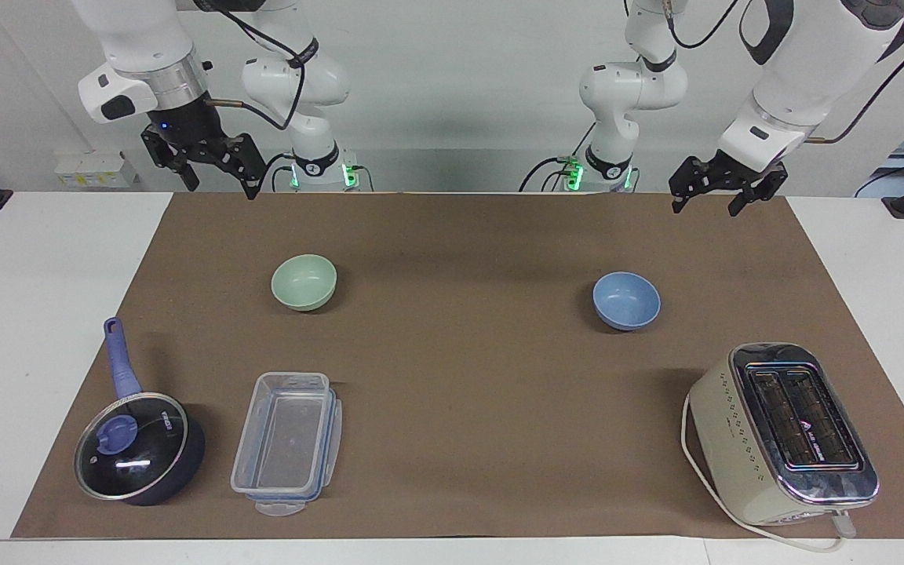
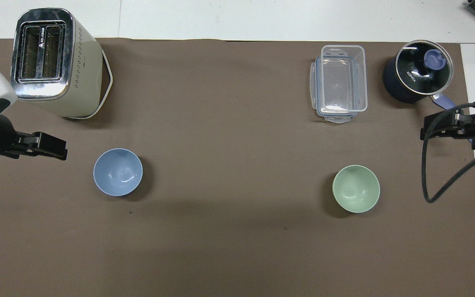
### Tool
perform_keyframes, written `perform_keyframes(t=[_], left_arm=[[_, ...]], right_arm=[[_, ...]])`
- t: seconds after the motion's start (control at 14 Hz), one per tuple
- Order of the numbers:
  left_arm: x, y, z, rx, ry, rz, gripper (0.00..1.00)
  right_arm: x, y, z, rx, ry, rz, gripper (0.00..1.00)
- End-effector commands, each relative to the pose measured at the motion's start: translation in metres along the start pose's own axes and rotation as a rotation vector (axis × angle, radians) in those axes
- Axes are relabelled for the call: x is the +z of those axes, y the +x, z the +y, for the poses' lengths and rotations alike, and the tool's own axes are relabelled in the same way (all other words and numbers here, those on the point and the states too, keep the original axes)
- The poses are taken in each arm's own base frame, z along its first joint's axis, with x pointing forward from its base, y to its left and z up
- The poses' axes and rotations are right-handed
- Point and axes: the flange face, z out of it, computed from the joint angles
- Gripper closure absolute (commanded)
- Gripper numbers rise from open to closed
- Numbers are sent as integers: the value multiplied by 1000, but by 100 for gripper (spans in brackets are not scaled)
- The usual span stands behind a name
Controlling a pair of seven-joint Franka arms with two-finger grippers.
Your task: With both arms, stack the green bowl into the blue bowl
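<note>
Both grippers raised, empty, jaws apparently spread; left gripper should descend squarely on the rim of the blue bowl, green bowl well apart near right gripper.

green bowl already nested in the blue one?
No, the green bowl sits alone on the mat toward the right arm's end, well apart from the blue bowl toward the left arm's end.

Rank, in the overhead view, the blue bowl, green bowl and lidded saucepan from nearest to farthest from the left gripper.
From the left gripper:
1. Round light-blue matte bowl, at the left arm's end.
2. Round mint-green matte bowl, toward the right arm's end.
3. Dark-blue glass-lidded saucepan, right arm's end.
</note>
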Motion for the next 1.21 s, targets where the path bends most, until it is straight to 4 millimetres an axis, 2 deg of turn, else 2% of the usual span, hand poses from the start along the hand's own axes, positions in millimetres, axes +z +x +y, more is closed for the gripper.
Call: perform_keyframes(t=[0.0,0.5,0.71,0.86,1.14], left_arm=[[0,0,-4,13,6,-18,0],[9,-7,-10,-2,6,2,0],[22,-13,-12,-8,8,19,0],[37,-10,-23,-27,6,17,0],[65,-4,-28,-36,6,42,0]], right_arm=[[-3,3,2,16,23,-8,0],[-4,2,-2,1,21,-5,0],[-4,2,-3,-9,24,-6,0],[-4,2,-2,-4,24,-6,0],[-4,3,3,6,24,-6,0]])
